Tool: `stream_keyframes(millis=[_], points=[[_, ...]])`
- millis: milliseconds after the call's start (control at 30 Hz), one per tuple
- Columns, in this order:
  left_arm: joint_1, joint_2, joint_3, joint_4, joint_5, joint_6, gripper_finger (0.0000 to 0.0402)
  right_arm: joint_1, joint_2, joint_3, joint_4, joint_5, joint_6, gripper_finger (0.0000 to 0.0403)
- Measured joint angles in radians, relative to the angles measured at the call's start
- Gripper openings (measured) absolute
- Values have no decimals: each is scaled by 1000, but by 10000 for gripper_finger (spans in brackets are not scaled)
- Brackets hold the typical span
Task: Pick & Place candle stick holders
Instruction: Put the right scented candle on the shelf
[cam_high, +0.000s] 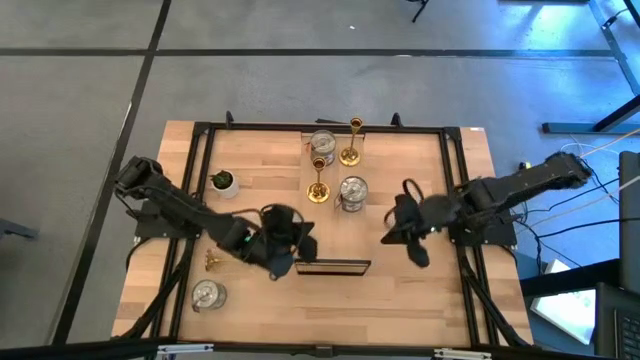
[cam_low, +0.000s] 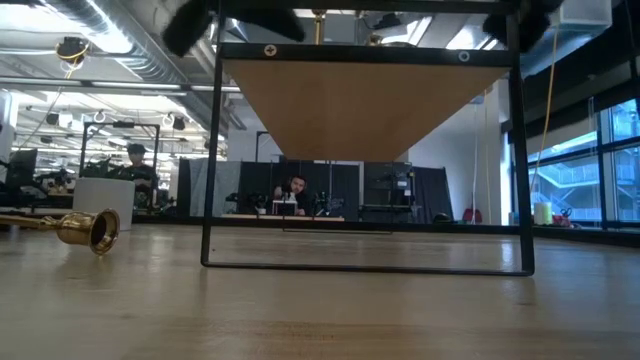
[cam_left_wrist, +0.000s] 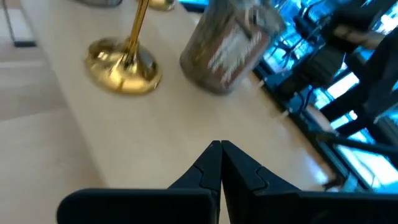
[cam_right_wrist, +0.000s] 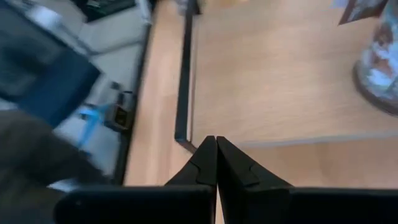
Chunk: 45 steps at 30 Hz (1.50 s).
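Up at the bench's (cam_high: 400, 290) far middle stand four candle stick holders: two gold sticks (cam_high: 352, 142) and two silvery cups (cam_high: 352, 192). Another gold stick (cam_high: 213, 262) lies toppled near the left edge, beside a silvery cup (cam_high: 207, 294). Left claw (cam_high: 283, 262) and right claw (cam_high: 415, 250) are both closed, empty, flanking the wooden board (cam_high: 333, 267).

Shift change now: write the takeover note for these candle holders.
Left pincer shut, empty, near the board. Right pincer shut, empty, right of centre.
Far cluster: two upright gold sticks and two silver cups.
Front left: one gold stick lying down, one silver cup.
Done: cannot tell what has been placed.
Left: nothing is held; pick next.
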Motion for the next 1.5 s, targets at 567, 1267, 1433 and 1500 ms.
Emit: stream_keyframes(millis=[567, 1267, 1433, 1500], points=[[105, 0, 0, 223, 128, 171, 1, -451, -17, -256, 428, -505, -214, 1], [131, 0, 0, 226, 150, 153, 1, -494, 133, -256, 660, -468, -197, 1], [132, 0, 0, 227, 150, 153, 1, -510, 133, -256, 659, -441, -195, 1], [132, 0, 0, 227, 150, 153, 1, -514, 133, -256, 657, -427, -194, 1]])
